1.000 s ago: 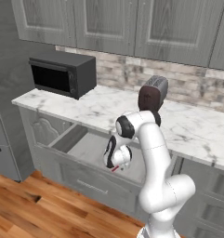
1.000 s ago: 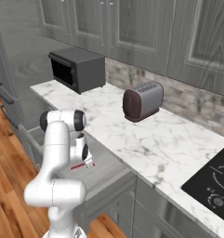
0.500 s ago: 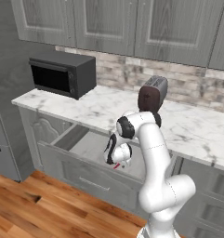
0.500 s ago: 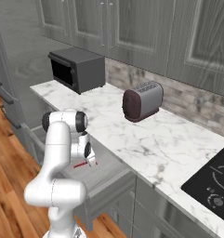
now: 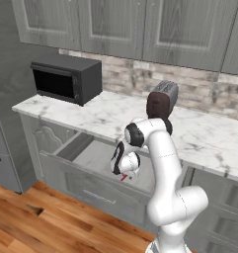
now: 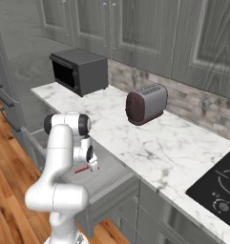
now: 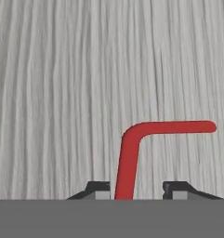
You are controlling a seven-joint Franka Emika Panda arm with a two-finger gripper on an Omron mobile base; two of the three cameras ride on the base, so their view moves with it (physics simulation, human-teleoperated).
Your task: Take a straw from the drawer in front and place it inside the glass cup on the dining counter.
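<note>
Down in the open drawer [image 5: 86, 170], pulled out below the marble worktop [image 6: 150, 143], a bent red straw [image 7: 132, 153] lies on the grey wood floor. The arm folds over from its base, and the gripper [image 7: 132, 191] points straight down into the drawer. Its fingertips [image 7: 97, 190] flank the straw's stem with gaps either side, not yet pinching it.

Claw [image 5: 123, 174] low in the open drawer [image 5: 88, 180], at the straw [image 5: 123, 177]
</note>
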